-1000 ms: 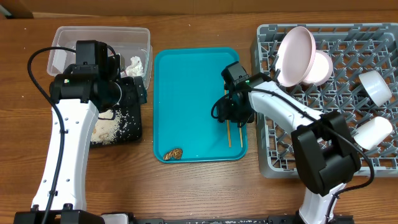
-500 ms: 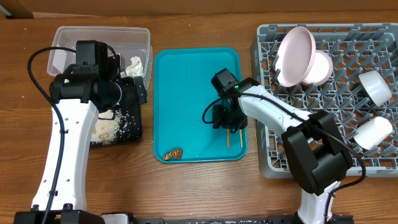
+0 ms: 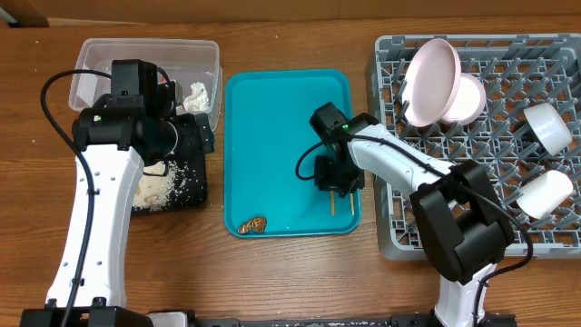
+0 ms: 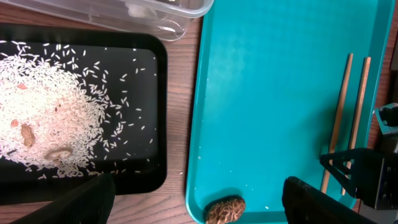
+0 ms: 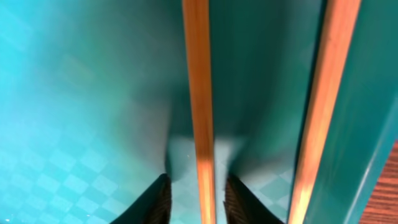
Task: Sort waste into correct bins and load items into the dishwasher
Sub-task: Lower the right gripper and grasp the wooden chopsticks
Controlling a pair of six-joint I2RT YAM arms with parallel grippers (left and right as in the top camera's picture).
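Note:
Two wooden chopsticks (image 3: 334,202) lie side by side along the right edge of the teal tray (image 3: 272,136). My right gripper (image 3: 338,174) is low over them. In the right wrist view its fingers (image 5: 197,199) are open and straddle the left chopstick (image 5: 200,93) with a small gap on each side; the other chopstick (image 5: 323,93) lies to the right. My left gripper (image 4: 199,205) is open and empty above the gap between the black tray (image 4: 143,56) and the teal tray. A brown food scrap (image 4: 225,210) sits in the teal tray's near corner. Rice (image 4: 56,106) covers the black tray.
The clear tub (image 3: 91,54) at the back left holds a white tissue (image 3: 197,94). The grey dish rack (image 3: 408,227) at right holds a plate (image 3: 431,82), a bowl (image 3: 467,100) and two small white vessels (image 3: 549,125).
My right gripper has moved a little nearer along the teal tray and now sits down over the chopsticks. The left arm has not moved.

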